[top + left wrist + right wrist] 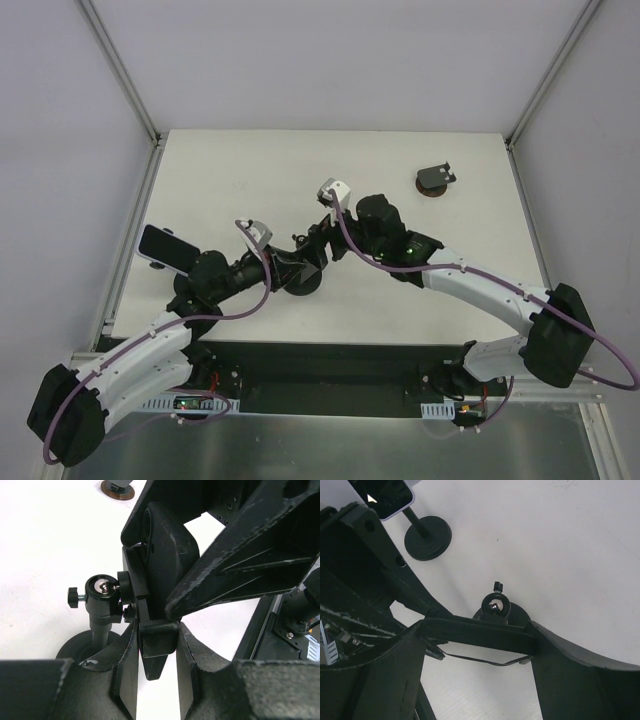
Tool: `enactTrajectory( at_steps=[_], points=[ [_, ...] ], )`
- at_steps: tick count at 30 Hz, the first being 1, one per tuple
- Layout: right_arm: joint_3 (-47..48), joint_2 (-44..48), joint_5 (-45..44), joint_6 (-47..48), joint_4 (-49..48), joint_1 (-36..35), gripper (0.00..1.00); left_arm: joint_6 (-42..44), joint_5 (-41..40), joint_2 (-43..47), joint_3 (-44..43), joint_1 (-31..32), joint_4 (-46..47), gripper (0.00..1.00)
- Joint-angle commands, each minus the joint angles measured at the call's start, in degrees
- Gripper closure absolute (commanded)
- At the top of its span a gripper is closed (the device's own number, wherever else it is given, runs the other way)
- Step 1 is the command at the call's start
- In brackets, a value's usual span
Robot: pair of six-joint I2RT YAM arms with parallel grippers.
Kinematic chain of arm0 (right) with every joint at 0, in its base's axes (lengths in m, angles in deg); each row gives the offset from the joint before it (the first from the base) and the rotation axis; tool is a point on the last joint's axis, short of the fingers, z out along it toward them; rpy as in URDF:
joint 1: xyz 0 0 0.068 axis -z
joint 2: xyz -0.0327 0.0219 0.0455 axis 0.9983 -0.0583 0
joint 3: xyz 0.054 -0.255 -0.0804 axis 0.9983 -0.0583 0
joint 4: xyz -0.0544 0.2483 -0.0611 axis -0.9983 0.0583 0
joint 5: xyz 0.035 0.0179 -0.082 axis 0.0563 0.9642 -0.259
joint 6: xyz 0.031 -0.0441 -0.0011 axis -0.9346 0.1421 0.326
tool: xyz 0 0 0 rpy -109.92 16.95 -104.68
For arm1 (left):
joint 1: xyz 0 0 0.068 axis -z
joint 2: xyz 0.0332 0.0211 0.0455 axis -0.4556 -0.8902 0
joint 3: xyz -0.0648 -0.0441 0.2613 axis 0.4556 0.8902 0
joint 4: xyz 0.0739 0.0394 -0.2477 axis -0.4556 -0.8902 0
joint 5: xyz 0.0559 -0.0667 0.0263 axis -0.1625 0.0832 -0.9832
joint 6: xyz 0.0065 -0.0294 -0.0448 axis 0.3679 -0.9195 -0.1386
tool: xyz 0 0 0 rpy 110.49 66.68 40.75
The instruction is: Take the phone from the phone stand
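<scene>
Right gripper (pixel 477 640): I'm clamping it across the phone (pixel 455 630), one finger on each end (in my wrist view it's showing edge-on as a dark bar).
Left gripper (pixel 157 640): I'm closing it on the bottom lip (pixel 159 652) of the stand's holder, with the fingers (pixel 127 670) pressing both sides of it.
Phone: it's sitting at the middle of the table (pixel 250 170), up in the holder, where my two arms are meeting.
Stand (pixel 100 605): it's standing upright on its round dark base, and the ball joint (pixel 102 587) is showing just left of the holder (thumb screw pointing left).
Seating: I can't tell whether the phone is sitting fully in the holder, because my own fingers are blocking the contact.
Right arm: I'm reaching in from the right and crossing over the left gripper, so it's filling the upper right of the left wrist view.
Second phone (pixel 165 247): it's sitting on its own stand (pixel 427 535) near the left edge, well apart from my grip.
Small stand (pixel 437 181): it's sitting alone at the far right of the table.
</scene>
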Motion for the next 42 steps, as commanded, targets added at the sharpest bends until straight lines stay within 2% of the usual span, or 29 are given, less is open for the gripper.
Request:
enactTrajectory(
  at_steps=[1,6,10,14,17,18,20,21,22,23,32,42],
  points=[
    [-0.47,4.85,5.47,9.06,0.36,4.29,0.99,-5.62,5.71,2.02,1.80,-6.75,1.24,1.00],
    [-0.21,4.50,9.16,10.29,1.59,4.90,0.99,-6.41,8.00,1.84,1.45,-7.38,1.59,1.00],
    [0.06,3.89,8.38,9.51,2.12,5.08,0.99,-7.20,10.55,1.23,0.83,-7.47,1.77,1.00],
    [-0.91,4.59,5.75,3.99,-0.95,4.99,0.99,-7.64,10.55,1.14,0.83,-7.38,1.68,1.00],
    [-1.17,5.47,4.16,1.51,-2.62,3.68,0.58,-7.82,9.07,1.31,1.01,-6.86,1.51,1.00],
    [-1.17,5.99,1.98,0.46,-2.89,3.07,0.35,-7.73,8.45,1.31,0.84,-6.68,1.42,1.00],
    [-1.09,6.35,-0.75,-0.16,-3.24,1.04,0.17,-7.38,7.22,1.23,0.57,-5.80,1.07,1.00],
    [-0.91,6.43,-1.72,-0.86,-3.33,0.43,0.04,-7.21,6.86,1.05,0.22,-5.45,0.98,1.00],
    [-0.82,6.52,-2.52,-1.56,-3.42,-0.62,0.00,-7.03,6.51,0.96,0.13,-4.84,0.89,1.00],
    [-0.74,6.43,-4.18,-2.27,-4.03,-1.07,0.03,-6.94,6.16,0.70,-0.04,-4.57,0.89,1.00],
    [-0.12,1.70,-15.78,-8.16,-6.41,-4.76,0.04,-6.76,3.78,0.17,-1.01,-2.37,0.81,1.00],
    [1.55,-2.70,-16.85,-9.40,-8.34,-6.78,0.04,-6.59,2.64,-0.35,-1.45,-1.05,0.72,1.00]
  ],
)
